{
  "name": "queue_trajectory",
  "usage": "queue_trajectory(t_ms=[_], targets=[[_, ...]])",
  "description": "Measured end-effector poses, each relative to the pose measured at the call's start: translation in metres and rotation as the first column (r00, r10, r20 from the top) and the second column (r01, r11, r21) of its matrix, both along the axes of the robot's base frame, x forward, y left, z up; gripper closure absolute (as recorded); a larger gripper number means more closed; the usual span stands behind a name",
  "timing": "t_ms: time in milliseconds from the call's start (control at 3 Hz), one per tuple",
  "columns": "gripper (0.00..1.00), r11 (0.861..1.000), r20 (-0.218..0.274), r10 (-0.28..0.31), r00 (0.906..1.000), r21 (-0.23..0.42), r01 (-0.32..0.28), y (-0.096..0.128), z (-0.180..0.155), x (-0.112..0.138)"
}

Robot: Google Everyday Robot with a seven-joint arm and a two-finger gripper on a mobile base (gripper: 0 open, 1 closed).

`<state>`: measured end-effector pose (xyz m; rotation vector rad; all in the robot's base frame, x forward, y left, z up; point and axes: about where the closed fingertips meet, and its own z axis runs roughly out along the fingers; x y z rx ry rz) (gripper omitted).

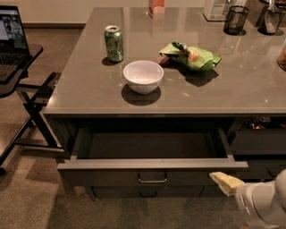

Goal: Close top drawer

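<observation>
A grey counter (232,96) is being lit from above, and pale glare is being thrown back off its glossy top along the far edge.
A floor (31,201) of brown polished concrete is being shown in front of the counter and to its left.
A wall (58,11), pale with a dark skirting, is being glimpsed beyond the counter's far left corner.
A black stand (35,87) of tube frame is being stood left of the counter, and a lit laptop (11,29) is being carried on it.
Some narrower dark drawers (257,143) are being housed under the counter's right end.
The gripper (227,182) is being held low before the counter's right front.
</observation>
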<state>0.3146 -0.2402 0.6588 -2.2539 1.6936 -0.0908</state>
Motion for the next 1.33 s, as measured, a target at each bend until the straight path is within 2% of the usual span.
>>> queue_trajectory(t_ms=[333,667,1000,1333], targets=[[0.0,0.999,0.001,0.022,0.9997,0.023,-0.022,0.006,0.001,0.004],[0.19,1.0,0.001,0.022,0.9998,0.022,-0.022,0.006,0.001,0.004],[0.42,1.0,0.0,0.019,0.9998,0.019,-0.019,0.004,0.0,0.003],[0.65,0.999,0.003,0.019,0.9998,0.04,-0.019,0.017,-0.009,0.017]])
